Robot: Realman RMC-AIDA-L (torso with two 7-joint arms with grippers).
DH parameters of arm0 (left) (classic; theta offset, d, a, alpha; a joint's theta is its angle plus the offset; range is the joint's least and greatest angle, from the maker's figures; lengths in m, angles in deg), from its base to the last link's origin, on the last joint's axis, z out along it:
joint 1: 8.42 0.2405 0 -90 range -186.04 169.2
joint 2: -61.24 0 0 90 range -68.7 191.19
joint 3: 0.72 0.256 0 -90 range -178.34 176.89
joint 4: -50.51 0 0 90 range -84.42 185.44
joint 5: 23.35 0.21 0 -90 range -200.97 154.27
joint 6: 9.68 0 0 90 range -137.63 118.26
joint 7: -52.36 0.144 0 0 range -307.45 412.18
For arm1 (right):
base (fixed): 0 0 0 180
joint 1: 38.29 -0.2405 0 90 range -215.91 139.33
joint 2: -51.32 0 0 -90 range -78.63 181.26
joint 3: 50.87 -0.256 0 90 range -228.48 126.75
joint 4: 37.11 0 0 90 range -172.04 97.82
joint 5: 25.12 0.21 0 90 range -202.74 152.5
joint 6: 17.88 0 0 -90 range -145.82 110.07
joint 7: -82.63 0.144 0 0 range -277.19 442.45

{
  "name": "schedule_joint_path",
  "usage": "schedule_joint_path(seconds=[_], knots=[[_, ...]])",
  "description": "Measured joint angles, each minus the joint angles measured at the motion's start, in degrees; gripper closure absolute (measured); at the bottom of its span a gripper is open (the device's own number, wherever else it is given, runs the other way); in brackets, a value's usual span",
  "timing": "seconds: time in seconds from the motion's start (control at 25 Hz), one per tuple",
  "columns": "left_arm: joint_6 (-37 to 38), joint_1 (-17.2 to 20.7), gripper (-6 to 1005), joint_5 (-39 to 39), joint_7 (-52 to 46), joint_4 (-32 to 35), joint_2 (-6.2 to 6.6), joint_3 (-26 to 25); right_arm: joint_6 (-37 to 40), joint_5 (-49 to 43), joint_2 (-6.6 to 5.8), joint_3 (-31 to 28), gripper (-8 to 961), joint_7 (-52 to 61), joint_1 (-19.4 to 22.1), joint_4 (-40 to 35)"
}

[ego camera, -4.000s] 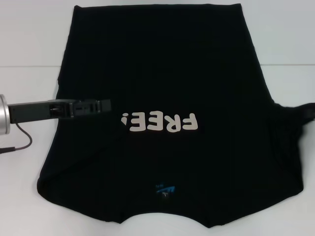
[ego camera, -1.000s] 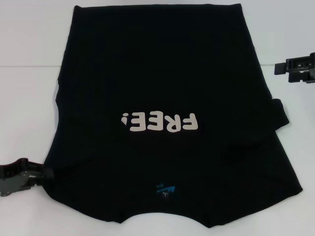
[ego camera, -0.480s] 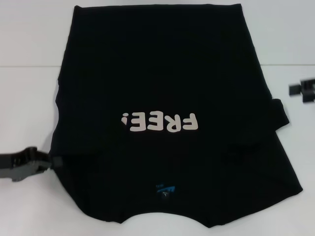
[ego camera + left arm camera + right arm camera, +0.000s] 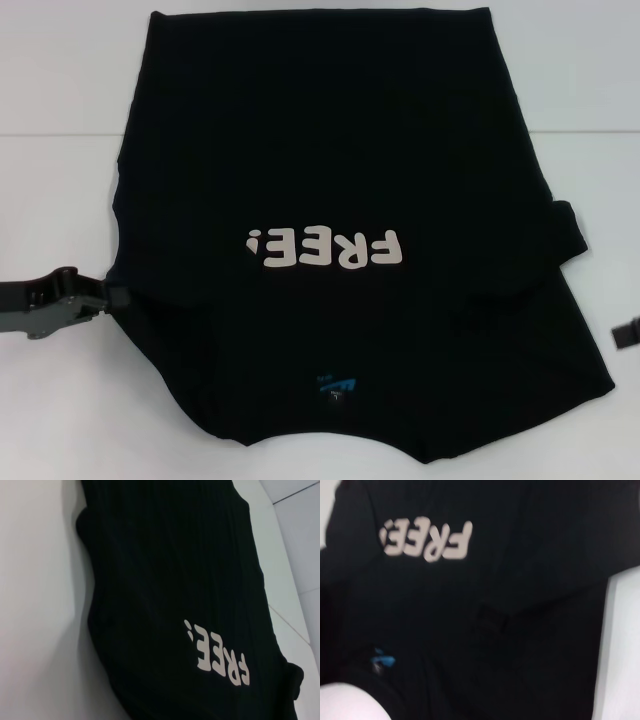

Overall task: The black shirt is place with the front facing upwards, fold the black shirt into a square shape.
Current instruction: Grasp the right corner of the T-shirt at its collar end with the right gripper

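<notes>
The black shirt (image 4: 330,150) lies spread on the white table, its white "FREE!" print (image 4: 325,248) upside down to me and the blue neck label (image 4: 335,385) near the front. At the shirt's left edge my left gripper (image 4: 108,295) is shut on the cloth, and the near-left corner is drawn in, leaving a slanted edge. The right sleeve (image 4: 565,230) is folded in. Only a sliver of my right gripper (image 4: 626,333) shows at the right border. The print (image 4: 217,655) also shows in the left wrist view. The right wrist view shows the print (image 4: 427,540) and the label (image 4: 382,660).
Bare white table (image 4: 50,180) lies on both sides of the shirt. A faint seam line (image 4: 60,133) crosses the table at the far side. The shirt's collar end reaches the near border of the head view.
My left gripper has moved away from me along the shirt's left edge, dragging the near-left corner inward. The right gripper has come nearer and slid almost out of view.
</notes>
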Motion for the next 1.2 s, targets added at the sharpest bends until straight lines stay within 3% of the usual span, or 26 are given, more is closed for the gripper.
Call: schedule_joint_path(seconds=[0.16, 0.28, 1.2], knots=[[-0.4, -0.6, 974, -0.1, -0.4, -0.1, 0.18, 0.0, -2.8, -4.9, 3.08, 0.3, 346, -1.8, -0.5, 0.0], [-0.4, -0.7, 974, -0.1, -0.6, -0.1, 0.20, 0.0, -4.8, -6.9, 4.29, 0.6, 350, -1.7, -0.8, 0.0], [-0.9, -0.4, 973, -0.2, -1.0, -0.1, 0.18, 0.0, -9.6, -7.7, 6.78, 4.2, 377, -1.2, -1.9, 0.7]])
